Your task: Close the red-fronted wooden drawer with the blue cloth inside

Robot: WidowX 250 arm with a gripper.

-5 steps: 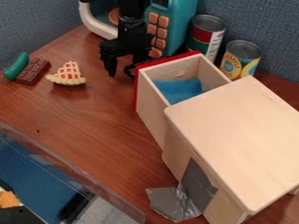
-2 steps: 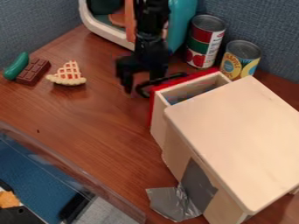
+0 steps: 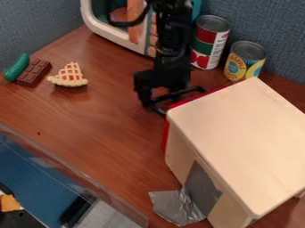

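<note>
Over the brown table (image 3: 101, 116), hanging with jaws spread, right by the black handle (image 3: 191, 90); to their lower right, the red drawer front (image 3: 166, 135), top edge slanting up-right along the box (image 3: 244, 133).

Blue fabric partitions (image 3: 39, 22) behind brown wood-grain tabletop (image 3: 89, 116).

The black, jointed robot arm (image 3: 173, 42) came in from the top edge, right of its centre, and ran steeply down the camera view. A dark, curved cable (image 3: 141, 18) bowed out from its upper part. At its lower end the black two-finger gripper (image 3: 161, 97) hung pointing downward, its fingers (image 3: 143, 98) spread apart.
</note>
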